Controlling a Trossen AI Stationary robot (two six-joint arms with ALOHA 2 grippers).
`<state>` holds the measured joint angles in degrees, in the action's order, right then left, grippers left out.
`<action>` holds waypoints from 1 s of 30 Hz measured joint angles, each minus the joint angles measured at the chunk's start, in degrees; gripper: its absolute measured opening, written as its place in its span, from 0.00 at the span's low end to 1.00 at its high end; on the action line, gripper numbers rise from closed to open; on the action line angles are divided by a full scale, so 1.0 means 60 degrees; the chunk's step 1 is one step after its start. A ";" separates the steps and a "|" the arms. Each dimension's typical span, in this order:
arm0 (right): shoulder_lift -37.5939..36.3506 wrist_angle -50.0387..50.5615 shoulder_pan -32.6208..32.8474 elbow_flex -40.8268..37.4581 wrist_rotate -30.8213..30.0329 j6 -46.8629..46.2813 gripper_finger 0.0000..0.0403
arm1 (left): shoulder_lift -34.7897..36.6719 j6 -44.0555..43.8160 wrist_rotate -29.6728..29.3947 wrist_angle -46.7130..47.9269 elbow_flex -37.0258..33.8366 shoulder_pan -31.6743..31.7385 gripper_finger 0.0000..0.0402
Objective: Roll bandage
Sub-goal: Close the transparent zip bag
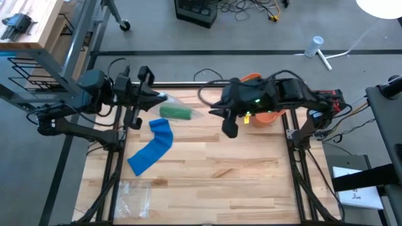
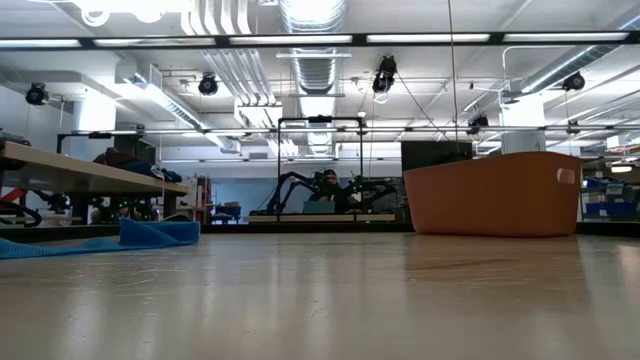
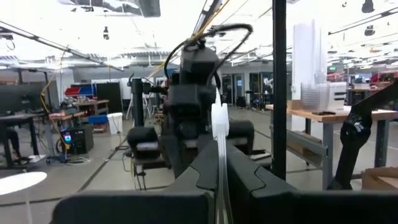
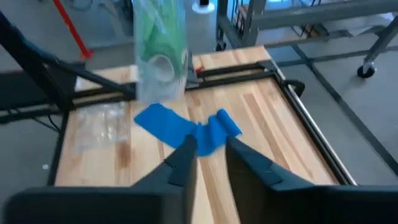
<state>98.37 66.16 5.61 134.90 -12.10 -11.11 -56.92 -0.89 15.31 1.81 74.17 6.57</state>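
A blue bandage (image 1: 154,147) lies unrolled and crumpled on the wooden table's left half; it also shows in the low view (image 2: 120,238) and the right wrist view (image 4: 186,127). A green bandage roll (image 1: 175,112) sits inside a clear plastic bag (image 4: 158,56), which hangs from my left gripper (image 1: 155,96), shut on the bag at the table's far left. My right gripper (image 1: 229,129) hovers open over the far middle of the table. Nothing is between its fingers (image 4: 211,149), and the blue bandage lies to the left of and below them. My left gripper pinches a thin edge of the clear bag (image 3: 219,124) between its two shut fingers. The fingers reach about level from the table's left side. The bag hangs below them with the green roll (image 4: 163,65) in its lower part, and looks clear of the table.
An orange bin (image 1: 264,117) stands at the far right of the table, just behind my right arm. A second clear plastic bag (image 1: 135,196) lies flat near the front left corner. The table's middle and near right are bare wood.
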 joint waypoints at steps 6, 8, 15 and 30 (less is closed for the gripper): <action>-0.0458 -0.1614 0.0000 0.0019 -0.0004 0.0291 0.39 | -0.0200 0.0103 -0.0471 0.0633 -0.0011 0.0000 0.00; -0.0461 -0.2507 0.0000 0.0024 -0.0006 0.0531 0.42 | -0.0243 0.0079 -0.0489 0.0666 -0.0016 0.0004 0.00; 0.0080 -0.5249 -0.0004 -0.0015 -0.0009 0.0777 0.37 | -0.0472 0.0073 -0.0474 0.0549 -0.0007 0.0000 0.00; 0.1264 -0.6875 -0.0047 -0.0038 0.0007 0.0602 0.12 | -0.0624 -0.0225 0.0342 0.0274 -0.0015 -0.0007 0.00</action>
<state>105.95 24.91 5.32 134.67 -12.05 -7.50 -60.66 -2.24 17.37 3.46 74.08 6.52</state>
